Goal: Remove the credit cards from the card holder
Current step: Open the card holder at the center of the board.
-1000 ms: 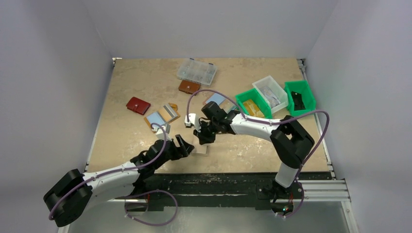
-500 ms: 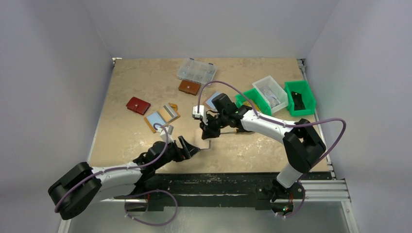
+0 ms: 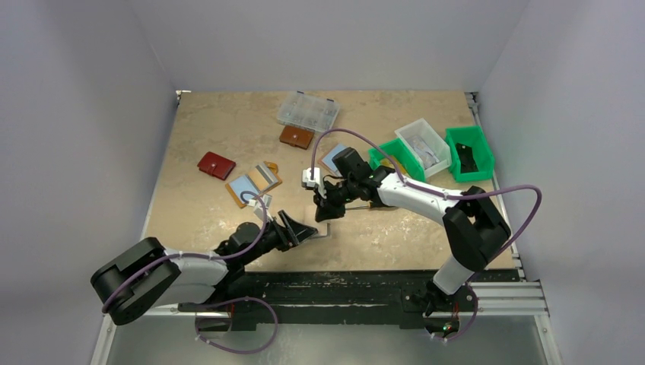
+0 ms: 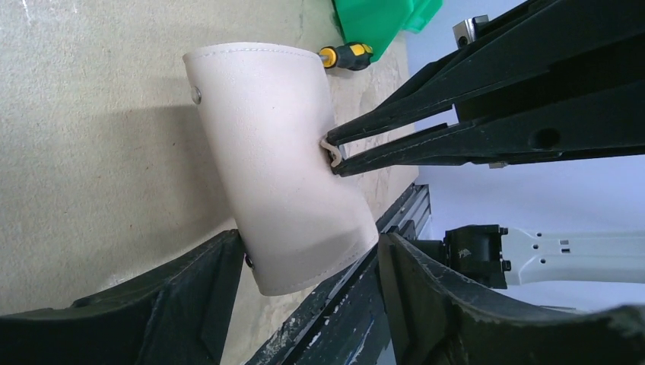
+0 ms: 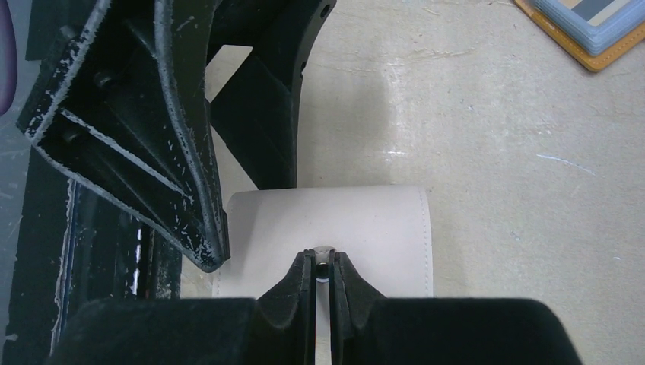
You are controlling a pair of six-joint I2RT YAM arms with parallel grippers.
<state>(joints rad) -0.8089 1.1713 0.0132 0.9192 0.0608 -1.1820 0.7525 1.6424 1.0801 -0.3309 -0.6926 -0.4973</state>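
Card holder [image 4: 281,167] is closed, pale tan side out and bowed, at near-centre of the table [image 4: 91,114] between both arms. Right gripper [image 5: 322,262] is pinched tight on its snap tab [image 5: 323,252]. Left gripper [image 4: 308,242] stands wide, fingers against both side edges of the holder's near end (can't tell if it's actually clamping). Blue card [image 5: 589,15] in the orange wallet: markings too cropped to read.
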